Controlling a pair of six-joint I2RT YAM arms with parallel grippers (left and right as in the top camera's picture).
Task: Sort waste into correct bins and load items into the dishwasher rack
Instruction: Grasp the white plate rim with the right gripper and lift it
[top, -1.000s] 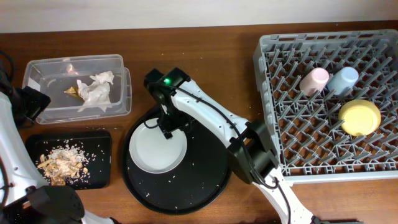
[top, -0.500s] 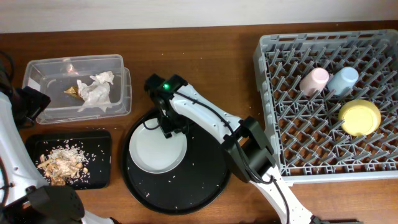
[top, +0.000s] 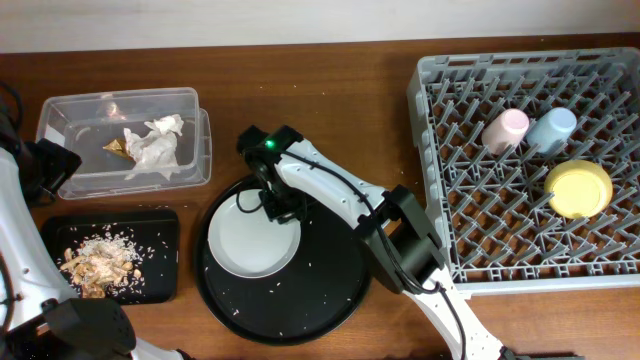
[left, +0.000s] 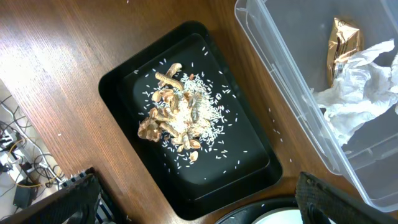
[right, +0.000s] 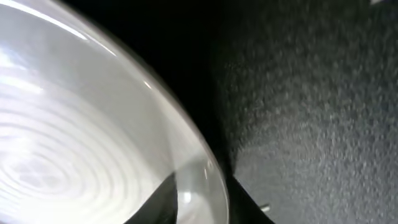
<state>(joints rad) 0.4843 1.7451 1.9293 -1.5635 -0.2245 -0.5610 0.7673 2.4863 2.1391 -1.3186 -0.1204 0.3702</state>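
Note:
The grey-white plate (top: 250, 240) lies on the round black tray (top: 320, 290). My right gripper (top: 272, 205) sits at its upper right rim. In the right wrist view its two dark fingers (right: 155, 205) straddle the plate (right: 74, 124) rim, closing on it. My left gripper (left: 199, 199) hangs wide open above the shallow black tray (left: 124, 81) of food scraps (left: 177, 118). The clear tub (top: 195, 140) holds the white tissue (top: 150, 145) and gold wrapper (top: 118, 148). The pink cup (top: 505, 130), blue cup (top: 552, 128) and yellow bowl (top: 578, 188) sit in the grey rack (top: 430, 150).
Rice grains are scattered over the round black tray and the wood around it. The shallow black tray (top: 160, 270) lies just left of the round one, below the tub. The rack fills the right side of the table.
My right gripper has been closing its fingers onto the plate's rim, moving down. The left arm has stayed still.

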